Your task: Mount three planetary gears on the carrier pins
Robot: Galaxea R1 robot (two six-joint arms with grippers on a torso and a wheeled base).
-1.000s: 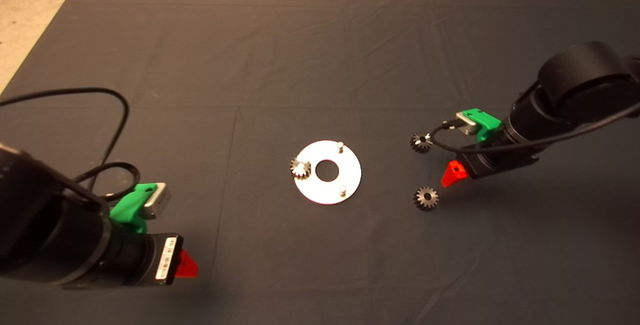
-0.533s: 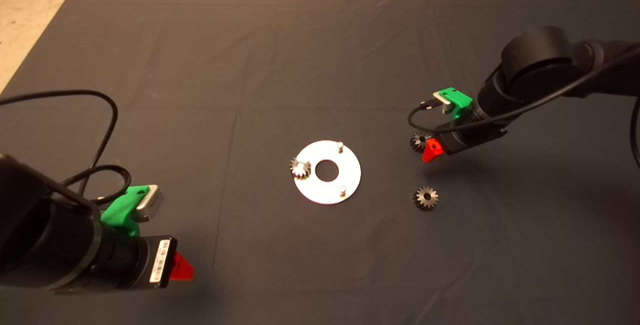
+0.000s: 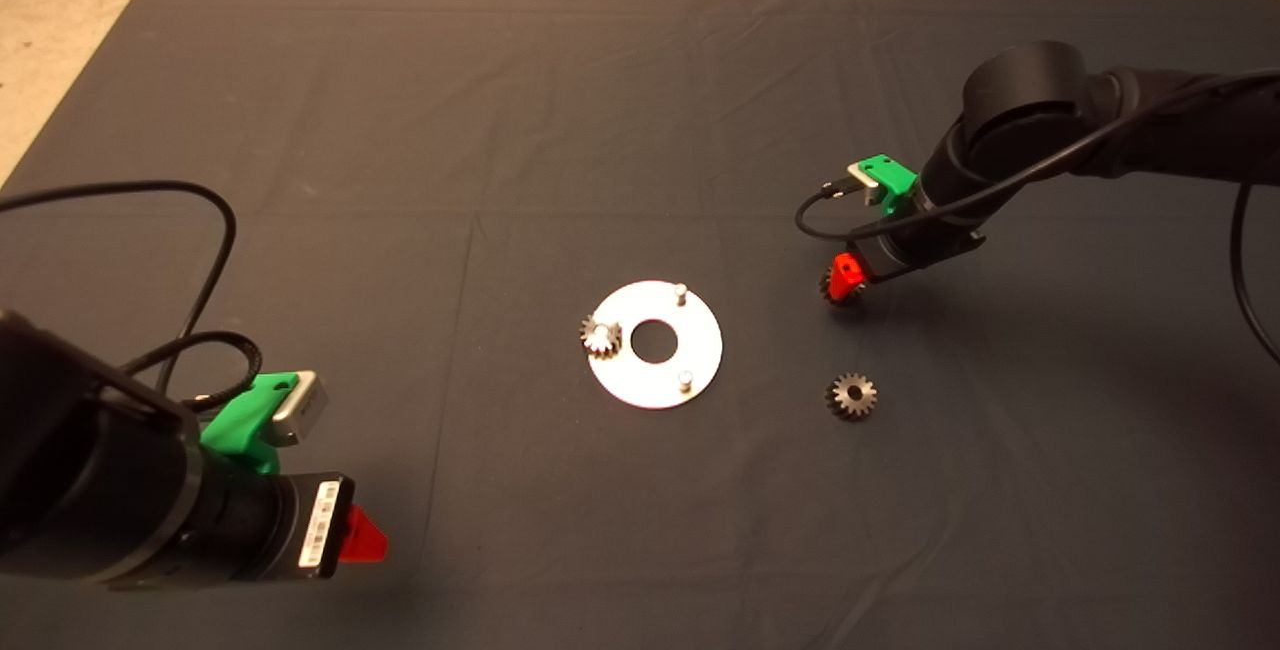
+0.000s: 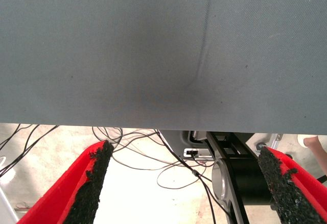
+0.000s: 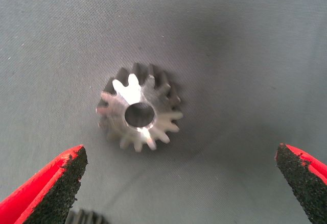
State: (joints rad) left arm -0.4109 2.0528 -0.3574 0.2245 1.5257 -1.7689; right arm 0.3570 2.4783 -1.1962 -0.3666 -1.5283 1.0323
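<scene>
Right gripper point(image 3: 848, 275): in the head view we see it right of centre, its red tip directly over a planetary gear point(image 3: 838, 290) that it mostly covers; we cannot judge the finger gap from up there.
Right wrist view: here we get what the head view hides. The same gear point(image 5: 139, 113) lies flat on the dark mat point(image 5: 245, 40), centre hole up, and the two fingers point(image 5: 56, 185) stand wide apart on either side of it, touching nothing.
Second loose gear point(image 3: 851, 396): we see it whole in the head view, on the mat below the right gripper; in the right wrist view only a sliver of its teeth point(image 5: 84, 217) shows at the lower edge.
Carrier disc point(image 3: 700, 330): at the centre of the head view, flat on the mat and well apart from both loose gears; neither wrist view shows it.
What the disc holds: one gear point(image 3: 601, 335) sits on the pin at its left rim; two carrier pins, one at the upper rim point(image 3: 680, 291) and one at the lower rim point(image 3: 685, 380), stand bare.
Left gripper point(image 3: 362, 535): at the lower left of the head view, away from all the parts.
Left wrist view: we see its fingers point(image 4: 94, 178) spread wide with nothing between them, the mat edge, and loose cables point(image 4: 148, 155) on the floor beyond.
</scene>
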